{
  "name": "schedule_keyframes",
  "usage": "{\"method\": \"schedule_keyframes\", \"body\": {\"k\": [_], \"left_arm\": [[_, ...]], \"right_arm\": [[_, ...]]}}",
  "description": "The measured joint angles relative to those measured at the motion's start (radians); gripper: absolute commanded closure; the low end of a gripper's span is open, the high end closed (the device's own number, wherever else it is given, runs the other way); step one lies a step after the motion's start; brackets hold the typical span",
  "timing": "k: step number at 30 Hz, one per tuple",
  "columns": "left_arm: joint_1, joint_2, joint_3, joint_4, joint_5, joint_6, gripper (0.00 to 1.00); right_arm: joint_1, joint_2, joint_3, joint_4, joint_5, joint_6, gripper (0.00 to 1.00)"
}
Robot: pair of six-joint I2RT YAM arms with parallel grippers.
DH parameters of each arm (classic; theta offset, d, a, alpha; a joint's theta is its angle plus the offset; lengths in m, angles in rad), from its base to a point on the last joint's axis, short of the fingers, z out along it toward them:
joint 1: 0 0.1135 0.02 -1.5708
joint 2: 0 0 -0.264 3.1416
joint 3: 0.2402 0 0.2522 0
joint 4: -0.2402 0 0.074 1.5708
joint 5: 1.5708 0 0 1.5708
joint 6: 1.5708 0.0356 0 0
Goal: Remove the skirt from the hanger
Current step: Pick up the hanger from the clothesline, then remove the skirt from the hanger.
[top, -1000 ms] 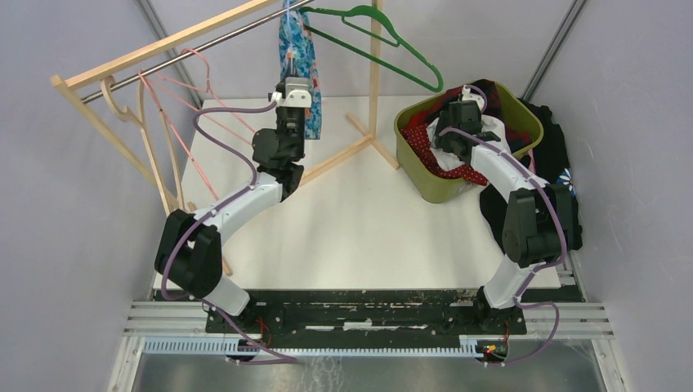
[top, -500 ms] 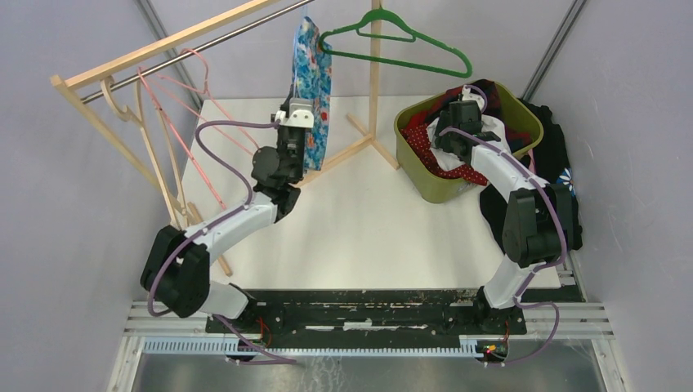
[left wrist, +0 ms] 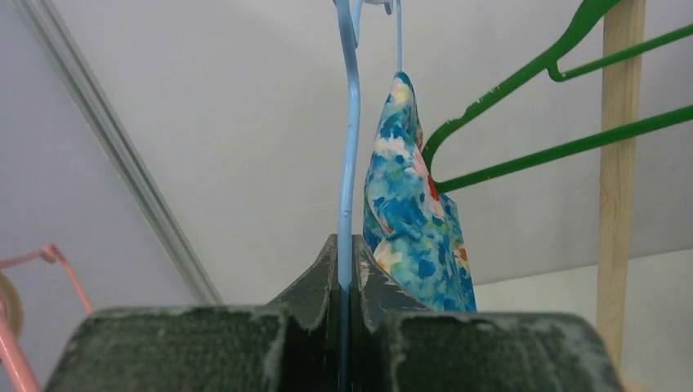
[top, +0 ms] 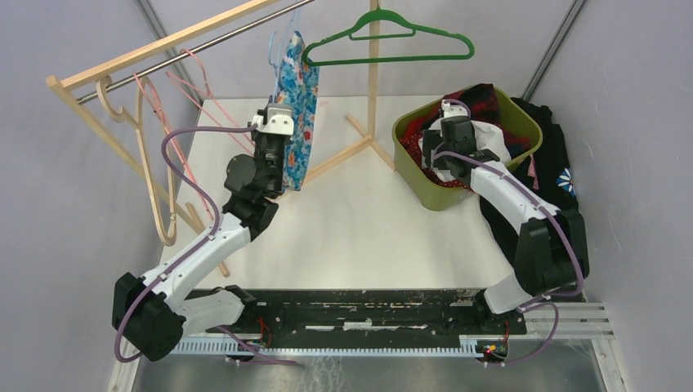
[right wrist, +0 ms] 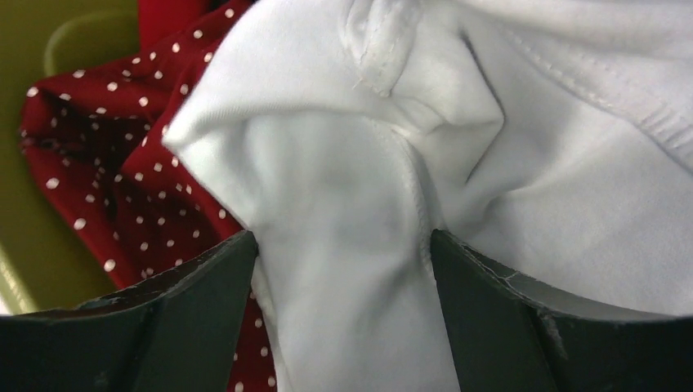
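Left wrist: left gripper (left wrist: 345, 245) pinches hanger (left wrist: 351, 147), skirt (left wrist: 413, 229) just beyond; thin hanger may slip. Right gripper (right wrist: 342, 245) spread over cloth (right wrist: 531, 82).

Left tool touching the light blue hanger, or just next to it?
Touching. The left wrist view shows the light blue hanger wire pinched between the closed fingers of the left tool, no gap either side.

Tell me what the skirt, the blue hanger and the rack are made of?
The skirt looks like thin matte cloth: it hangs in soft folds with a printed blue pattern. The blue hanger seems plastic or coated wire, I can't tell which: a thin, smooth, slightly shiny rod. The rack looks like pale bare wood, with a shiny metal bar under its top rail.
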Motion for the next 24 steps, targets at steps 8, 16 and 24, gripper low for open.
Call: {"method": "schedule_keyframes", "body": {"k": [8,16,24], "left_arm": [[0.000,-0.032,-0.014,-0.116,-0.017,-0.020,0.97],[0.000,-0.040,-0.014,-0.184,-0.010,-0.044,0.97],[0.000,-0.051,0.012,-0.257,-0.006,-0.069,0.97]], "right_arm": [[0.090,-0.217,-0.061,-0.019,-0.097,-0.161,0.15],[0.146,-0.264,-0.045,-0.013,-0.192,-0.227,0.19],[0.414,-0.185,0.179,-0.045,-0.384,-0.248,0.19]]}}
